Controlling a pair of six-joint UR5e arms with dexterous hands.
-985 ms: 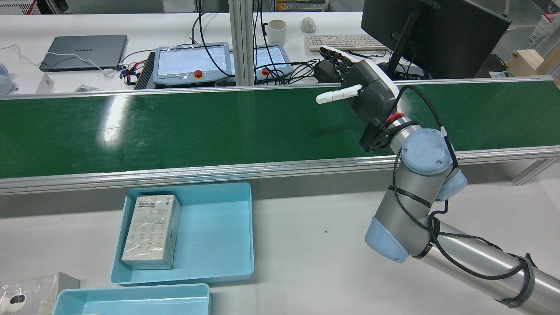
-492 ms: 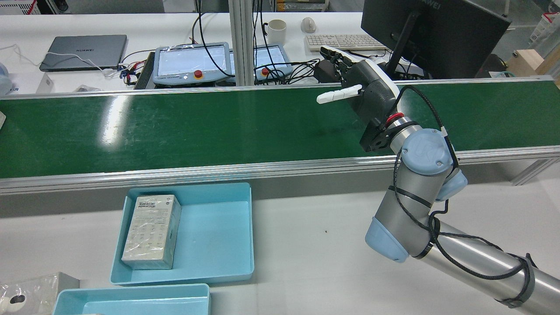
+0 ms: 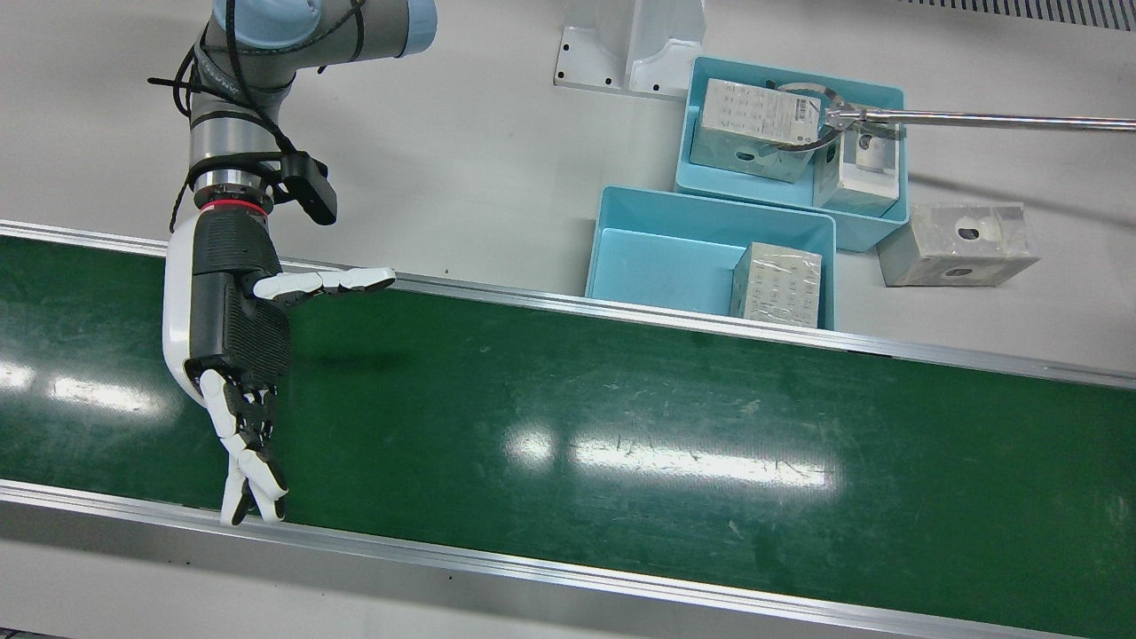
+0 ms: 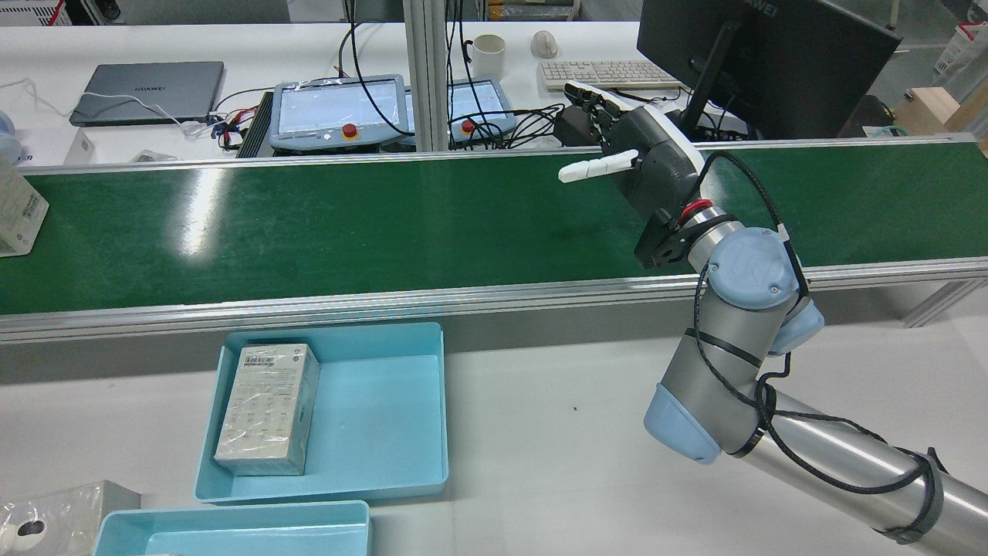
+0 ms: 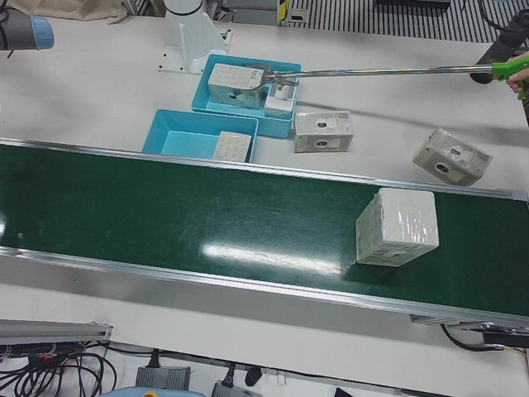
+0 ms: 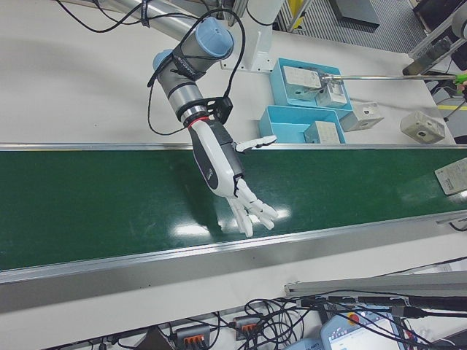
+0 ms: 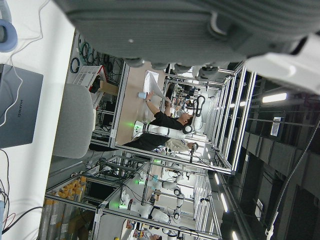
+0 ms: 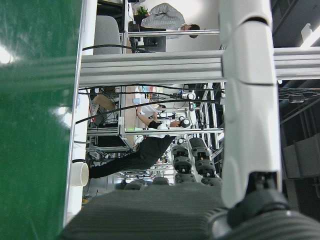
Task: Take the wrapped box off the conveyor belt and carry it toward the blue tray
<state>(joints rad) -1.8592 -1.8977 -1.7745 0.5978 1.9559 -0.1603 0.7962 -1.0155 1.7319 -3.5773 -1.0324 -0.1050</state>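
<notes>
A wrapped box (image 5: 397,227) lies on the green conveyor belt (image 5: 165,215). In the rear view it shows only at the far left edge (image 4: 17,207). In the right-front view it is at the far right edge (image 6: 452,179). My right hand (image 4: 644,158) is open and empty. It hovers over the belt's right part, far from the box, fingers spread (image 3: 232,324). The blue tray (image 4: 386,417) stands on the table below the belt and holds one wrapped box (image 4: 268,408). My left hand (image 7: 175,25) shows only as a palm in its own view, holding nothing.
A second blue tray (image 3: 874,93) next to the first holds wrapped boxes. A long grabber tool (image 3: 976,118) reaches into it. Loose wrapped boxes (image 5: 324,132) (image 5: 452,155) lie on the table. Teach pendants, a monitor and a laptop stand beyond the belt.
The wrapped box has come into the rear view at the belt's left edge and moved further in. My right hand has barely moved.
</notes>
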